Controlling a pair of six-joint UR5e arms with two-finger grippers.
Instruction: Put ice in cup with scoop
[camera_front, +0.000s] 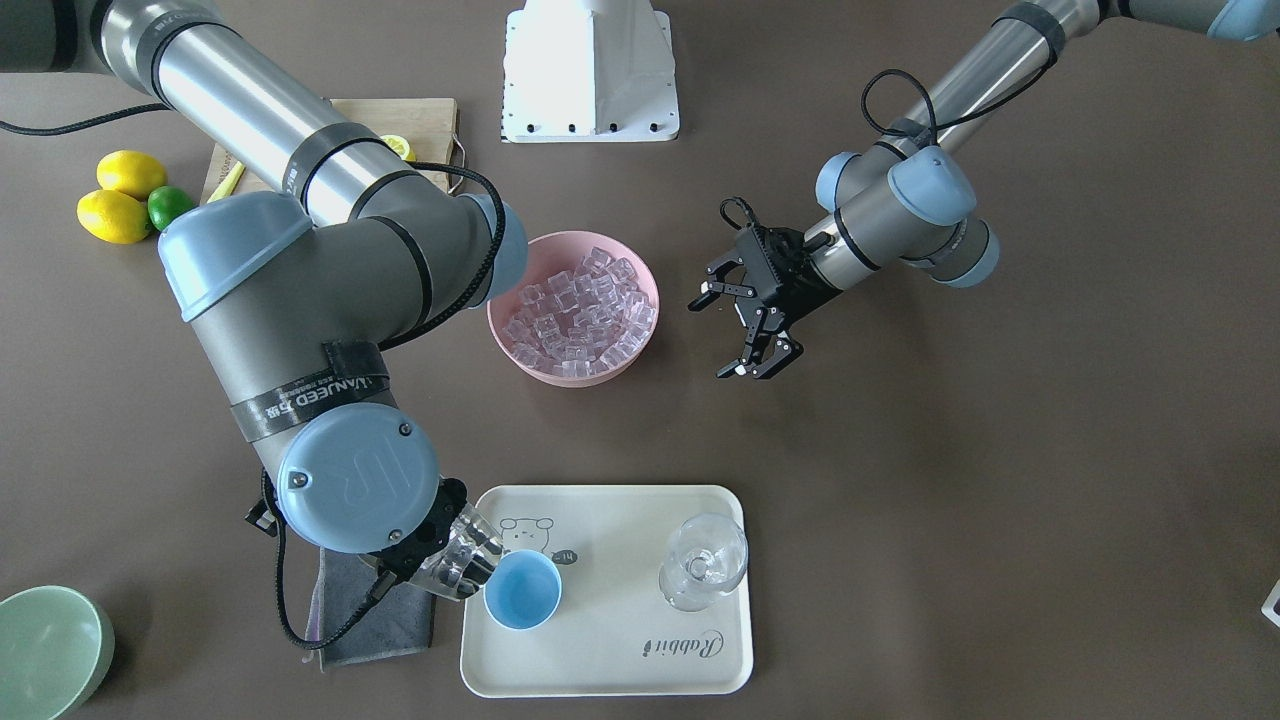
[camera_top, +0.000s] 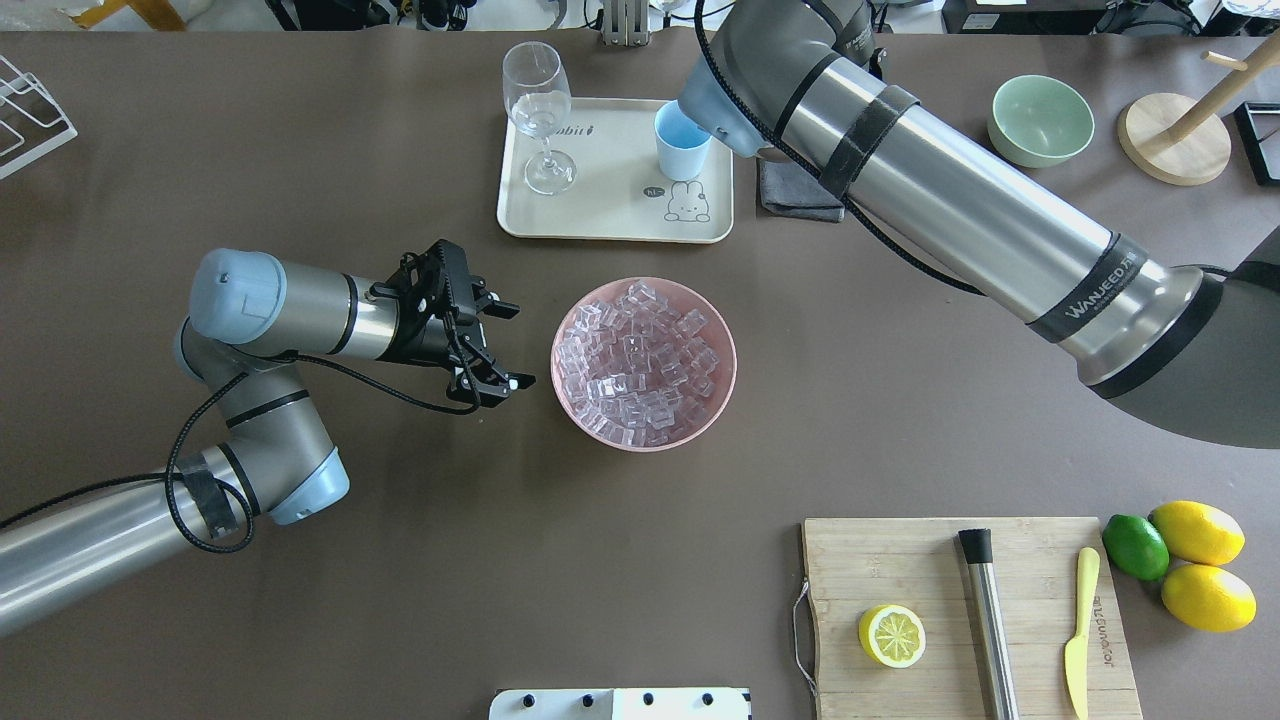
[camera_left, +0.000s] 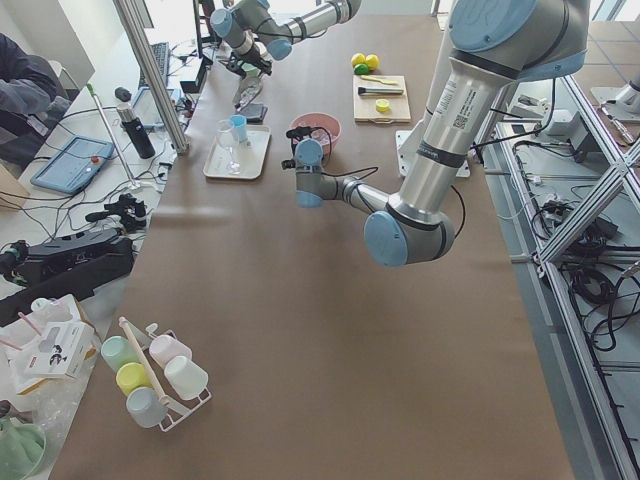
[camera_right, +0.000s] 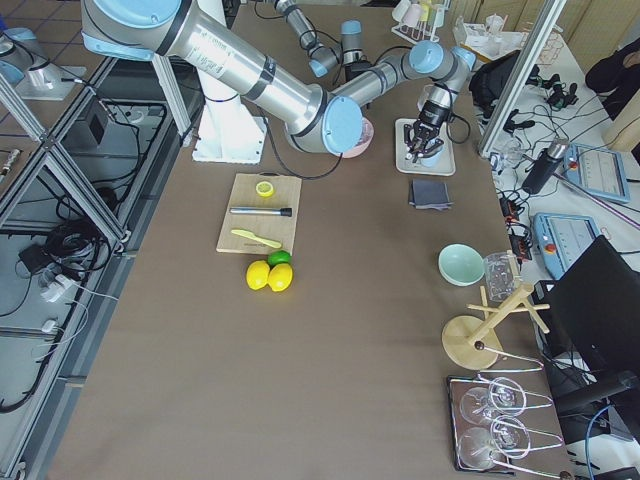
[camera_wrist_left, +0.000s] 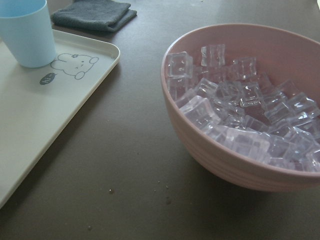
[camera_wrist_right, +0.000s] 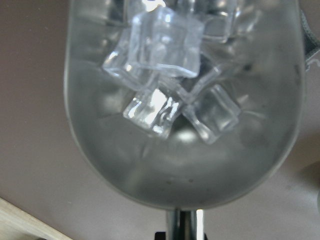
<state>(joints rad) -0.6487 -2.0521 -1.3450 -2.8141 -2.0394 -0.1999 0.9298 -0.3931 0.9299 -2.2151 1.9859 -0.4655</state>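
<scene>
Right gripper (camera_front: 412, 552) grips shiny steel scoop (camera_wrist_right: 180, 175) (glassy ice (camera_wrist_right: 165, 42) cubes inside).

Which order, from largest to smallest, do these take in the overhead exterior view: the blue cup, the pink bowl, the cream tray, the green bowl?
1. cream tray
2. pink bowl
3. green bowl
4. blue cup
</scene>
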